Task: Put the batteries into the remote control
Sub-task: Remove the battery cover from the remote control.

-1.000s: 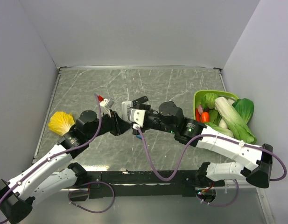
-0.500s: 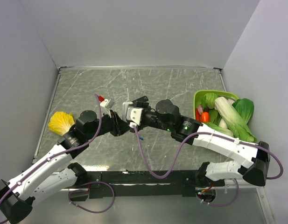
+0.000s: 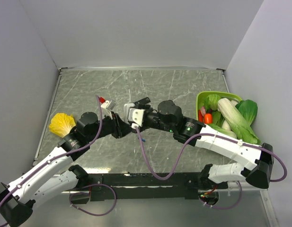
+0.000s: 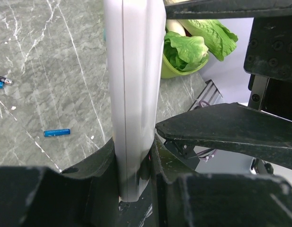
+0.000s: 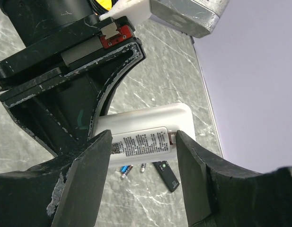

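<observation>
Left gripper (image 4: 134, 156) clamps white plastic rectangular remote control (image 4: 134, 71); right gripper (image 5: 142, 142) spread wide astride it from 3 o'clock. Risk: off-centre push could pivot it loose.

Grey-green marbled tabletop (image 3: 183, 80), veined with white, with a thin metal strip along its edge; plain pale grey walls (image 3: 136, 33) on three sides; soft, even light.

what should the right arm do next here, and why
Probably close the right gripper gently on the labelled back of the white remote, likely to start opening it. The left gripper clamps it on edge, the right jaws stand open astride it, and a blue battery lies loose on the table, unloaded.
</observation>
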